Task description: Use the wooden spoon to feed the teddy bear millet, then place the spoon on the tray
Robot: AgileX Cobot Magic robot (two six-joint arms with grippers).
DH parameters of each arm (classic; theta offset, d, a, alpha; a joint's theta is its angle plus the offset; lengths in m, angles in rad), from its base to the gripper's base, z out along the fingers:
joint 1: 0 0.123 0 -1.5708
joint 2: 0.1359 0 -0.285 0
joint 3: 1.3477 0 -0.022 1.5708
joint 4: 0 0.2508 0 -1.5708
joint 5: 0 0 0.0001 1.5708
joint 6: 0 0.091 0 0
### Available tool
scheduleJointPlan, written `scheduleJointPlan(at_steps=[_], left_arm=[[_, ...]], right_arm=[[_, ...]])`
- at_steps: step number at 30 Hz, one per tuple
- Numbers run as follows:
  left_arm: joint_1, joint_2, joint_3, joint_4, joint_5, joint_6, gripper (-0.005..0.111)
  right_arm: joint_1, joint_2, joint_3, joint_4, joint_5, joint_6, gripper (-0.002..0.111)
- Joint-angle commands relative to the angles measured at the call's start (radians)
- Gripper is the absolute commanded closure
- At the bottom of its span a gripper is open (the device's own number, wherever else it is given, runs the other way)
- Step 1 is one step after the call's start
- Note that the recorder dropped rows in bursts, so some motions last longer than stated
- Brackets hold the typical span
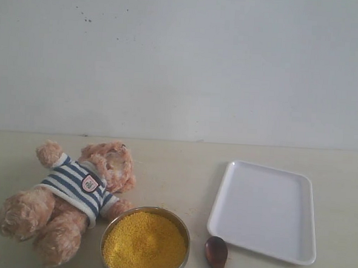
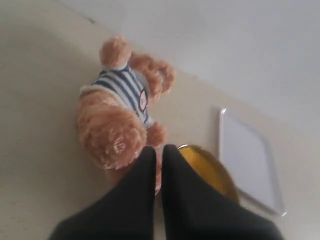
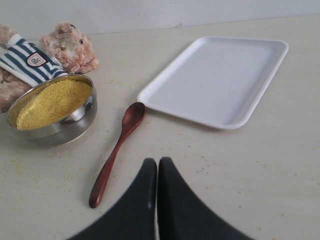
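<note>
Backdrop: plain wall [image 1: 232, 64], pale grey-white, matte, uniform. A handful of small dark specks [image 1: 87, 19] on it, toward the upper left in the exterior view. Work surface is a table [image 1: 183, 161], cream-beige, matte, lightly textured. Its far edge meets the wall in a straight horizontal seam [image 1: 257, 145] across the full width of the exterior view. Right wrist view shows the same wall [image 3: 210, 10] and table [image 3: 280, 160]. Left wrist view is soft-focus: wall [image 2: 240, 45] greyish, table [image 2: 35, 130] beige. Light is diffuse and even; shadows on the surface are faint and soft-edged.
</note>
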Motion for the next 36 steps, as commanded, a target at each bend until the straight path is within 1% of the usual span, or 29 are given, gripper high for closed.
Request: scheduleJointPlan(at_steps=[1, 3, 4, 6, 9, 10, 11, 12, 15, 18, 21, 25, 28, 31, 34, 36], left_arm=[[-0.005, 0.335, -0.194, -0.007, 0.032, 0.242, 0.102], [-0.005, 0.469, -0.285, -0.007, 0.054, 0.276, 0.096], [-0.005, 0.538, -0.335, -0.007, 0.068, 0.29, 0.09], [-0.005, 0.66, -0.418, -0.007, 0.085, 0.313, 0.074], [-0.005, 0.799, -0.538, -0.002, 0.101, 0.359, 0.034], [-0.005, 0.842, -0.571, 0.015, 0.105, 0.365, 0.024], [-0.005, 0.883, -0.602, 0.032, 0.112, 0.365, 0.019], [-0.002, 0.915, -0.626, 0.047, 0.126, 0.359, 0.018], [0.008, 1.022, -0.697, 0.067, 0.17, 0.357, 0.023], [0.02, 1.113, -0.739, 0.072, 0.191, 0.366, 0.024], [0.04, 1.176, -0.756, 0.083, 0.208, 0.368, 0.024], [0.062, 1.219, -0.757, 0.142, 0.208, 0.374, 0.024], [0.066, 1.242, -0.757, 0.145, 0.189, 0.399, 0.024], [0.066, 1.275, -0.757, 0.077, 0.159, 0.442, 0.024], [0.066, 1.31, -0.757, -0.048, 0.157, 0.54, 0.024], [0.066, 1.343, -0.757, -0.199, 0.159, 0.663, 0.024]], right_arm=[[0.0, -0.004, -0.001, -0.005, -0.01, -0.002, 0.108], [0.0, -0.004, -0.001, -0.005, -0.01, -0.002, 0.108], [0.0, -0.004, -0.001, -0.005, -0.01, -0.002, 0.108], [0.0, -0.004, -0.001, -0.005, -0.01, -0.002, 0.108], [0.0, -0.004, -0.001, -0.005, -0.01, -0.002, 0.108], [0.0, -0.004, -0.001, -0.005, -0.01, -0.002, 0.108], [0.0, -0.004, -0.001, -0.005, -0.01, -0.002, 0.108], [0.0, -0.004, -0.001, -0.005, -0.01, -0.002, 0.108], [0.0, -0.004, -0.001, -0.005, -0.01, -0.002, 0.108], [0.0, -0.004, -0.001, -0.005, -0.01, -0.002, 0.108], [0.0, -0.004, -0.001, -0.005, -0.01, -0.002, 0.108], [0.0, -0.004, -0.001, -0.005, -0.01, -0.002, 0.108], [0.0, -0.004, -0.001, -0.005, -0.01, -0.002, 0.108], [0.0, -0.004, -0.001, -0.005, -0.01, -0.002, 0.108], [0.0, -0.004, -0.001, -0.005, -0.01, -0.002, 0.108], [0.0, -0.004, -0.001, -0.005, -0.01, -0.002, 0.108]])
